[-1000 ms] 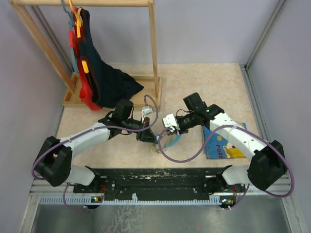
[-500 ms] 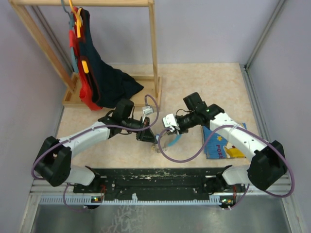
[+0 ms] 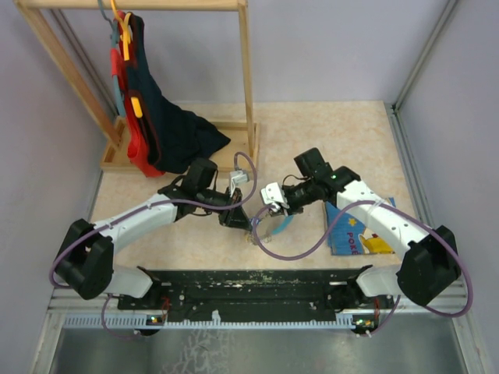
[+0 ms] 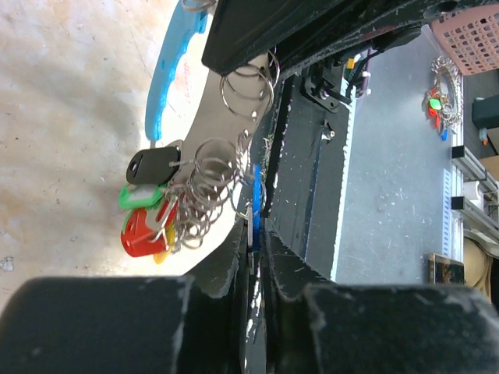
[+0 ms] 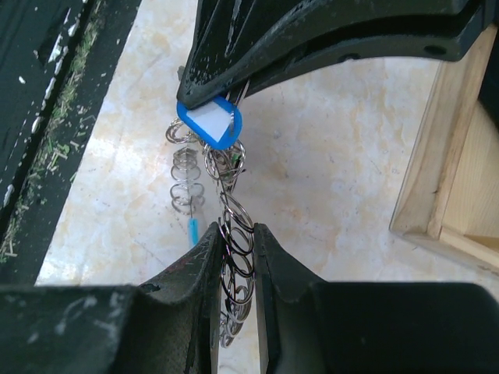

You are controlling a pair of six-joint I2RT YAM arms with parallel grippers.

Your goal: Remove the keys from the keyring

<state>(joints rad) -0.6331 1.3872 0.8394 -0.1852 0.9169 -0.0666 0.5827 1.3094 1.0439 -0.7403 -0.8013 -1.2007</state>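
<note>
While both arms meet just inside the near edge of the tabletop (image 3: 327,132), about mid-width, the keyring (image 4: 209,179) is strung between the two grippers.

Right gripper (image 5: 235,232): clenched on the keyring's chain of silvery split rings. In its wrist view the rings sit sandwiched between both fingers.

Left gripper (image 4: 255,238): fingers nearly together, only a thin slit between them. The tips pinch the blue key (image 5: 209,123) by its plastic head, with the white label insert visible. Reads as grasping that key.

The rest of the keys (image 4: 148,214) bunch just beside the left fingers on a clump of small rings. A black head is on top, green under it, then red, with a yellow sliver behind the red. Can't tell whether the lowest ones touch the tabletop.

A light-blue strap (image 4: 168,70) curves away from the right gripper's end of the chain.

A blue picture book (image 3: 360,234) lies flat near the near right corner, partly under the right forearm. A wooden rack (image 3: 248,86) with dark and red garments (image 3: 171,132) stands at the far left corner, well apart from the keys.
</note>
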